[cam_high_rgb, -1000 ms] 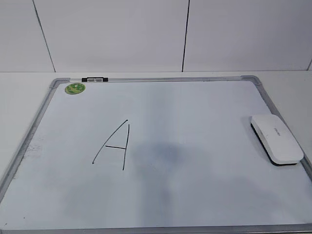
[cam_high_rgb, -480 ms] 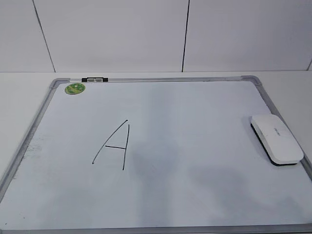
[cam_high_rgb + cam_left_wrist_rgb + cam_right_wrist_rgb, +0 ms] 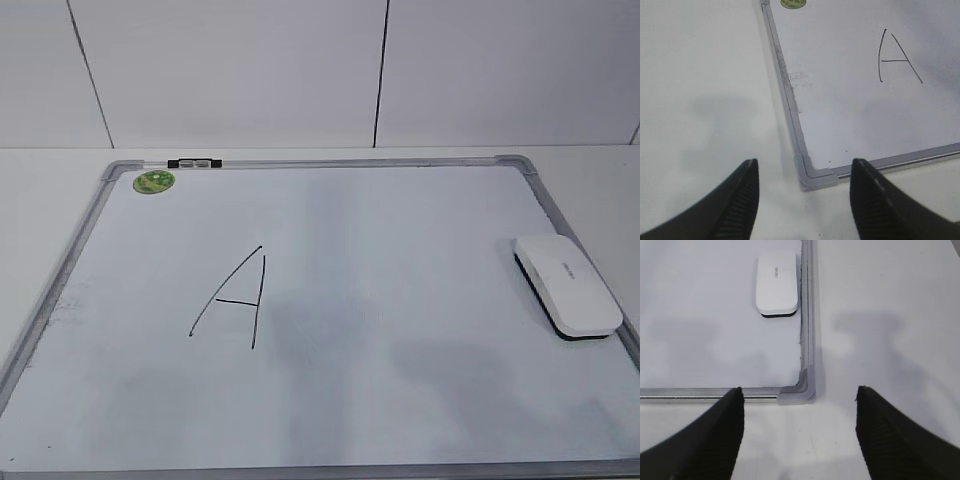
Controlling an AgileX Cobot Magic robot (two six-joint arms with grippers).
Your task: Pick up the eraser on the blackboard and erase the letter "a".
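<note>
The blackboard [image 3: 400, 225], a white board with a grey frame, lies flat on the table. The white eraser [image 3: 567, 285] rests on it by the right frame, held by nothing. A tall capital "A" [image 3: 235, 300] stands left of centre. No small letter "a" shows anywhere on the board. Neither gripper shows in the exterior view. My left gripper [image 3: 805, 165] is open and empty above the board's near left corner [image 3: 815, 177]. My right gripper [image 3: 800, 390] is open and empty above the near right corner [image 3: 802, 390], with the eraser [image 3: 777, 284] well ahead of it.
A round green sticker [image 3: 153, 181] sits in the board's far left corner. A small black clip [image 3: 195, 162] is on the far frame. A white panelled wall stands behind the table. Faint grey smudges mark the board near its left frame [image 3: 799, 79].
The dark shadow over the middle of the board has faded and drifted toward the near edge. The eraser, the board and the capital "A" have not moved.
</note>
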